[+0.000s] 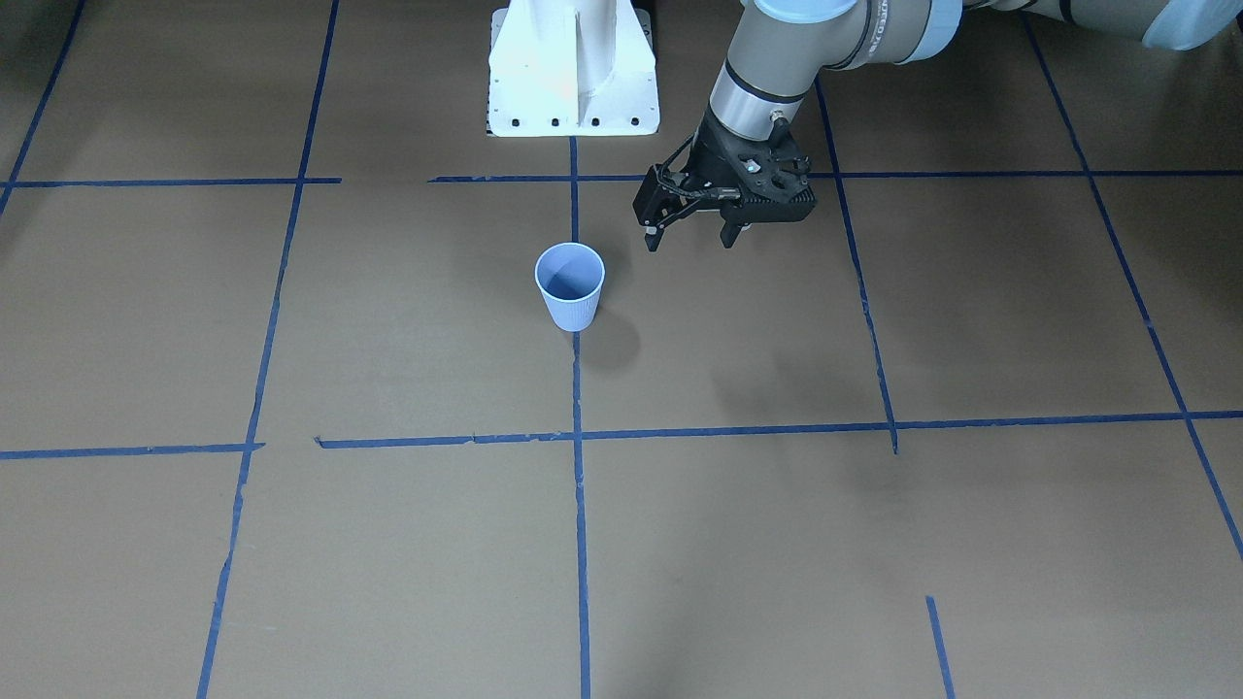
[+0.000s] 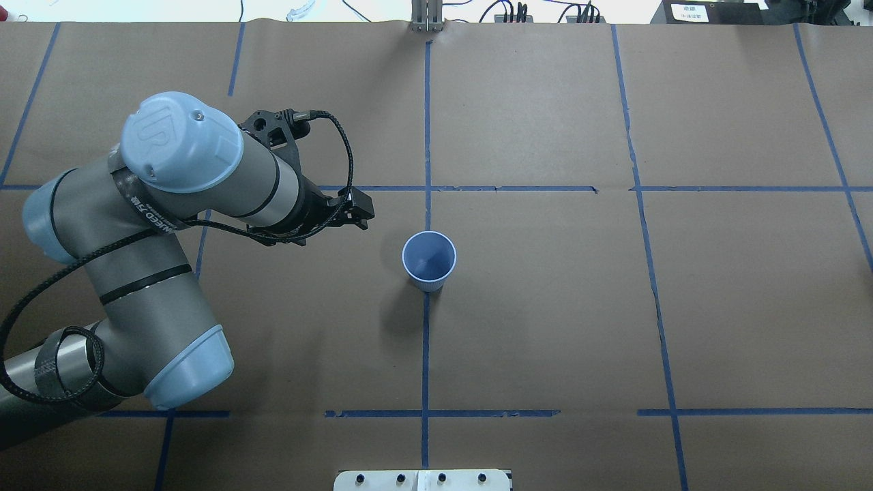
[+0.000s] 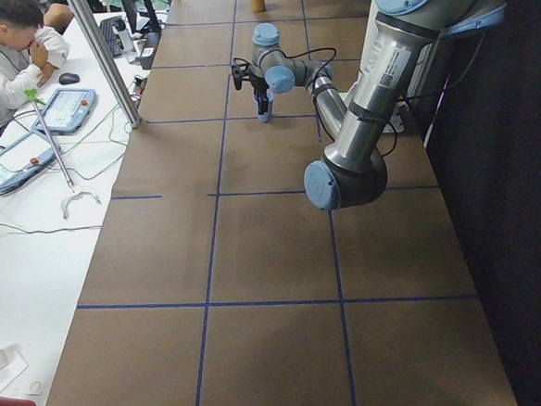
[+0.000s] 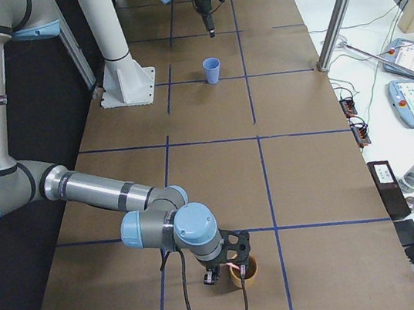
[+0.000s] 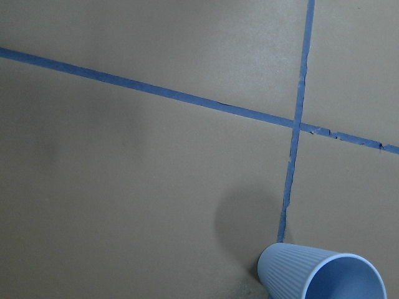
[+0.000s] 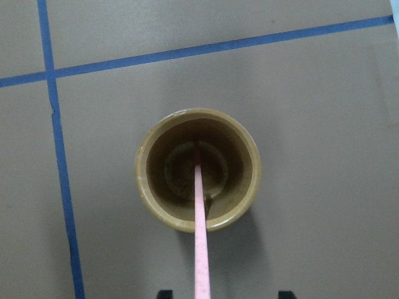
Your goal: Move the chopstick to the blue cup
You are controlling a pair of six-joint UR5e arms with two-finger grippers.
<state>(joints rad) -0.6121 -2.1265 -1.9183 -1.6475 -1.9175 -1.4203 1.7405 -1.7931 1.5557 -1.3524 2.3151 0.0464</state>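
Note:
The pale blue ribbed cup (image 1: 570, 291) stands upright and empty near the table's middle; it also shows in the overhead view (image 2: 429, 262) and the left wrist view (image 5: 318, 277). My left gripper (image 1: 690, 238) hovers open and empty beside it, on the robot's left. The pink chopstick (image 6: 199, 237) stands in a brown cup (image 6: 149, 187) far off at the table's right end (image 4: 247, 275). My right gripper (image 6: 224, 294) is right above that cup, its fingertips wide apart on either side of the stick without touching it.
The white robot base (image 1: 573, 68) stands behind the blue cup. Blue tape lines cross the brown table. An operator (image 3: 9, 54) sits at a side bench with tablets and cables. A metal post (image 4: 341, 10) stands at the far table edge.

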